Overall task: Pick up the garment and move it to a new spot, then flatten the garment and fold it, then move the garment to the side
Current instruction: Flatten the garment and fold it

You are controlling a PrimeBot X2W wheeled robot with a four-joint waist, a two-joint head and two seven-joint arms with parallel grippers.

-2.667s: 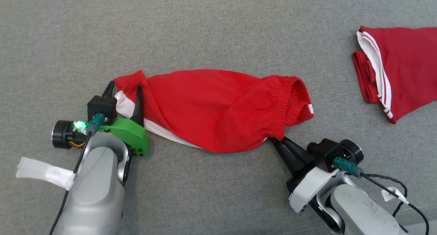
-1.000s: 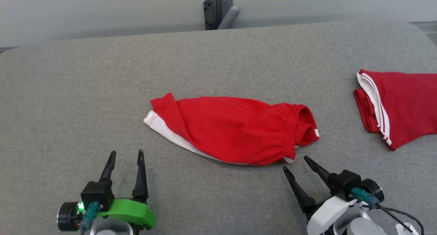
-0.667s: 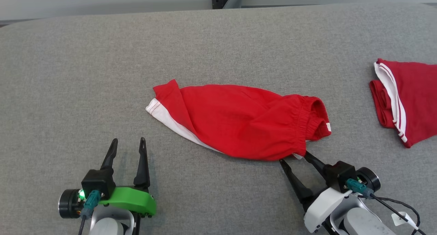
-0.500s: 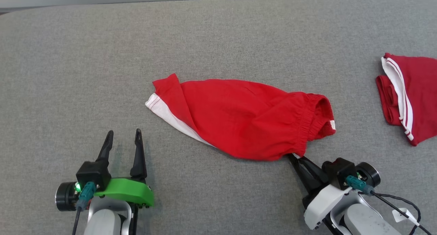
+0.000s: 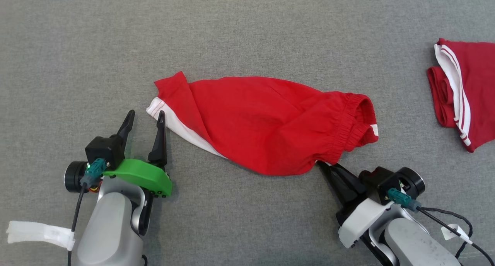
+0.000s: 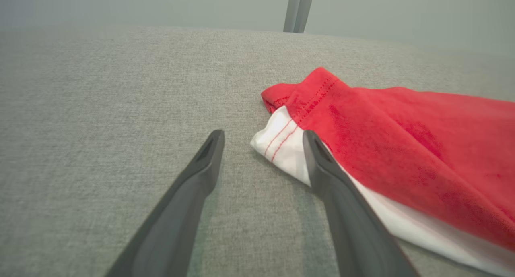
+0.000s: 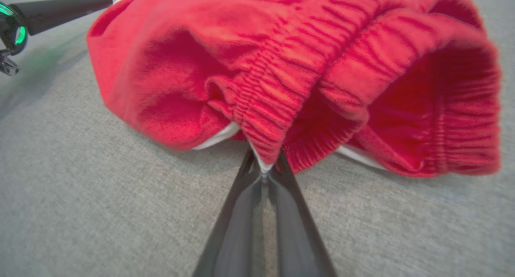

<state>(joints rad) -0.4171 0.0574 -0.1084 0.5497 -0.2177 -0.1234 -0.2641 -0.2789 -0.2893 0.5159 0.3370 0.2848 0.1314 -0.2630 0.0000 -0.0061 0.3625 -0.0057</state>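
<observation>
Head view: grips the waistband corner of the red garment [image 5: 263, 123] in the tightly closed right claw [image 5: 320, 164], with forearm slanting in from the lower right. Holds the left claw [image 5: 146, 113] spread wide, low over the table [image 5: 247, 34], white hem just beside its right finger.

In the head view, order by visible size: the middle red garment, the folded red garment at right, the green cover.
1. middle red garment
2. folded red garment, partly cut by the frame edge
3. green cover
</observation>
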